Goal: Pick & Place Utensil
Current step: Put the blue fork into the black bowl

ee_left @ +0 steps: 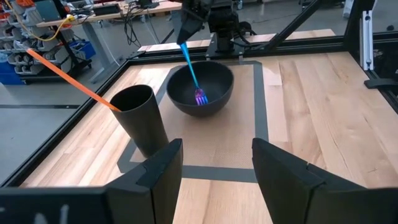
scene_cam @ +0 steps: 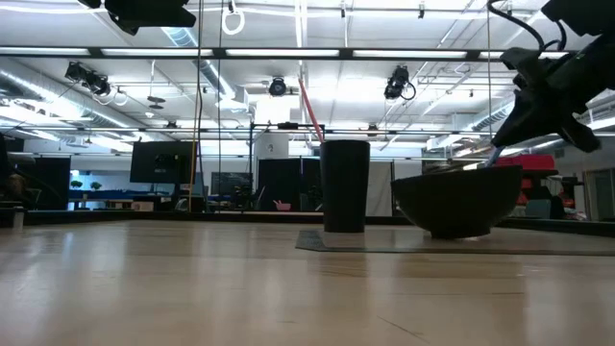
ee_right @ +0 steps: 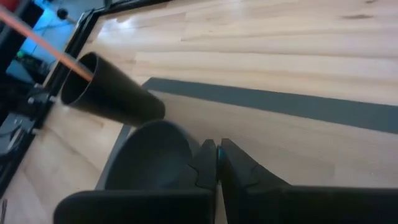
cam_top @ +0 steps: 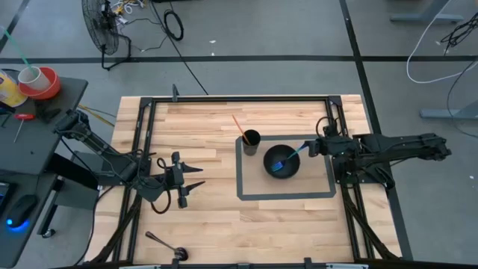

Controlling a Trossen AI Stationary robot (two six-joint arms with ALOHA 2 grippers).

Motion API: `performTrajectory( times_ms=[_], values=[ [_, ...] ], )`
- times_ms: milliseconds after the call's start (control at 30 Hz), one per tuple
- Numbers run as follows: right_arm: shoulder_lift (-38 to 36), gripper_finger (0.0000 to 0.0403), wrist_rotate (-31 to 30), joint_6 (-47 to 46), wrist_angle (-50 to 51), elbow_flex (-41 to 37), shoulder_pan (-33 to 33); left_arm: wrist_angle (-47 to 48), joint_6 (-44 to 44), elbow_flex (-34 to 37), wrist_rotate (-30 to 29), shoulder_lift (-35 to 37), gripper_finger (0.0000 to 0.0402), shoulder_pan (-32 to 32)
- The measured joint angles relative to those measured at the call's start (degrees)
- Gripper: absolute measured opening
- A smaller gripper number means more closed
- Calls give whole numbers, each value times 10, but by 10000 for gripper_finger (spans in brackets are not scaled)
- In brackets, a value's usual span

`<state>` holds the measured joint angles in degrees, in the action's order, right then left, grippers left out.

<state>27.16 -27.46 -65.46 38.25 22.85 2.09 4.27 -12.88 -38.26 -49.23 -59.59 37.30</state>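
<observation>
Pinching the upper end of a slim blue plastic fork [cam_top: 291, 157], the right gripper [cam_top: 311, 148] hangs just over the far rim of the round black bowl [cam_top: 281, 161], its fingers pressed tight on the handle; the fork slants down so that its purple-tinted tines rest near the bowl's bottom, as the left wrist view shows. Just beside the bowl, inside the same grey taped rectangle [cam_top: 286, 195] on the pale wooden table [cam_top: 224, 224], stands a tall black cup [cam_top: 250, 140] with an orange stick [cam_top: 240, 125] leaning out of it. Well apart on the other side, the left gripper [cam_top: 187, 180] waits with its fingers spread and nothing between them. Judging from this pose, the risk lies in the lift or release: a handle held so near its tip could swing or slip, the tines might catch the bowl wall and drag or tip it, and a careless sweep toward the cup could knock it over
</observation>
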Motion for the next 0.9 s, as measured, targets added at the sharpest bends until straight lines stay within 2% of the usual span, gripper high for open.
performTrajectory(
  times_ms=[200,633,900],
  values=[
    [-29,5,3,11,13,0,0,0,0,0,0,0,197,0],
    [-39,8,-21,-7,33,-1,0,0,-2,0,0,0,197,0],
    [-81,6,-36,0,35,-1,0,3,-4,0,0,0,197,0]
  ],
)
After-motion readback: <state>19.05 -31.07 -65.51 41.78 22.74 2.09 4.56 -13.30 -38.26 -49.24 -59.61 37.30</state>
